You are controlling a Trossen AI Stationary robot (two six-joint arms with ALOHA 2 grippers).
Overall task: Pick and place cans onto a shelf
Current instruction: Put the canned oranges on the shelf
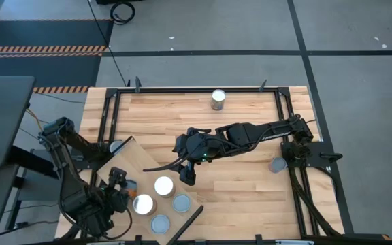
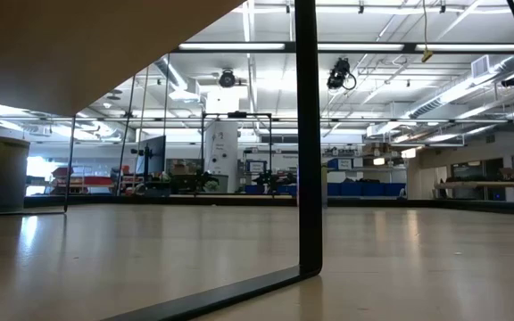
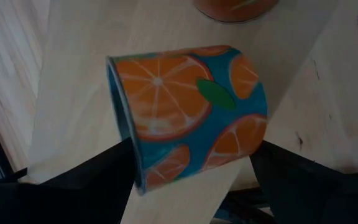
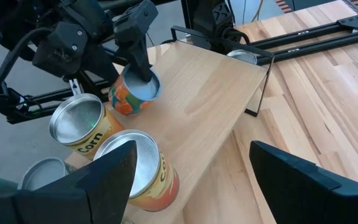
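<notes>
Orange-slice label on teal: one can [image 3: 188, 112] is clamped between the left gripper's [image 3: 191, 180] dark fingers [image 3: 104, 168], tilted, its grey-blue top [image 4: 143, 87] open to the right wrist view. The grip is wide because the can is wide; the can's base appears close over the pale wood shelf [image 4: 210, 93], though contact cannot be told.

Right gripper [image 4: 188, 180]: fingers [image 4: 107, 174] spread apart and holding nothing, poised over a "Corn"-labelled can [image 4: 143, 169] that stands at the shelf's near edge in that view. A second Corn can [image 4: 82, 124] stands just beside it.

Step judged in hand: placement of the orange can on the shelf by the left arm, at lower left of the high view [image 1: 129, 184]. The next move calls for the can to be brought upright, lowered flat onto the plank clear of the neighbouring cans, and then let go.

Stock elsewhere, high view:
- one can [image 1: 218, 99] at upper centre of the tabletop, well apart from the shelf;
- one grey-blue top [image 1: 276, 165] at right, beside the right arm's base;
- white-topped can [image 1: 164, 185] and grey-blue tops [image 1: 182, 203] clustered at lower centre.

Low view: no gripper is shown.
</notes>
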